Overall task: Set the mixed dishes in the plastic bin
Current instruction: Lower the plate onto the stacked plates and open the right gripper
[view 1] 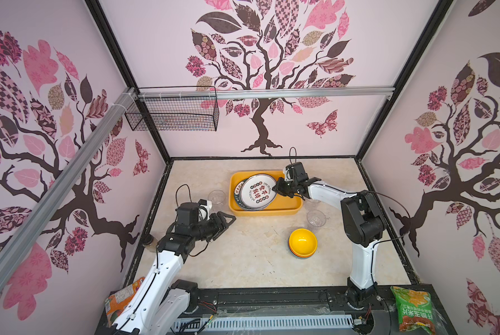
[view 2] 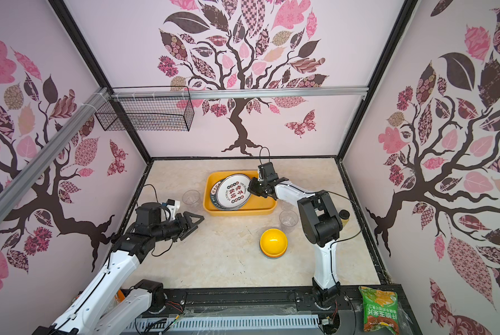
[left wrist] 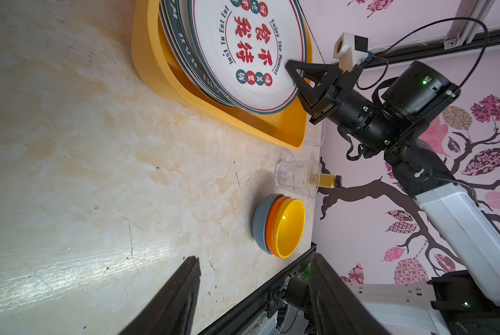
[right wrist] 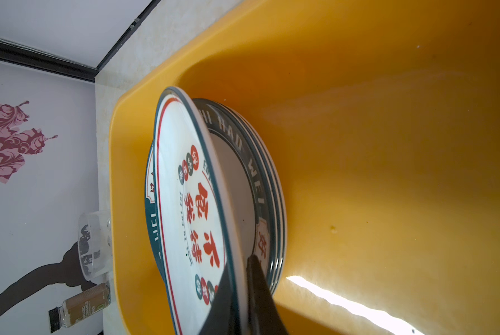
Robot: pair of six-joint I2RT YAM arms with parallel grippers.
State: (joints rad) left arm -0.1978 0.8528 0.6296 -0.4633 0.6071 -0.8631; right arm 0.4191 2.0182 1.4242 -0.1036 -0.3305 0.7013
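Ana: What does the plastic bin [view 1: 264, 214] look like?

Ben: It is a shallow yellow-orange tub with rounded corners and a rolled rim, toward the back of the marble-patterned table [view 1: 243, 261]. Inside lies a stack of plates [right wrist: 238, 188], white with dark teal bands.

Ana: And the top plate [view 1: 257, 190]?

Ben: It is white, ringed by a teal rim and a thin red line. It tilts over the stack, its held side raised clear of the plates beneath. The right gripper [right wrist: 240, 265] is clamped on that rim, one finger on each face.

Ana: Any writing?

Ben: There are four big red Chinese characters in the middle. "Just To Eat Eat" curves along one side and "Enjoy The Moment" along the other. Small red and teal discs each bear one character. The bands of the lower plates read "HAO" and "WEI" in white.

Ana: The other dishes?

Ben: They are outside the bin. Three nested bowls [view 1: 302, 242], yellow in orange in blue-grey, stand on the table in front of its right end. A clear tumbler [view 1: 216, 197] stands just left of the bin, and a second tumbler [view 1: 316, 220] near its front right corner.

Ana: The left gripper [view 1: 225, 226]?

Ben: Its jaws are apart with nothing between them, and it hovers near the bin's front left corner.

Ana: Other labels?

Ben: A green snack bag [view 1: 414, 310] at the front right shows pale Chinese characters. The amber bottle [right wrist: 83, 304] has a label too blurred to read.
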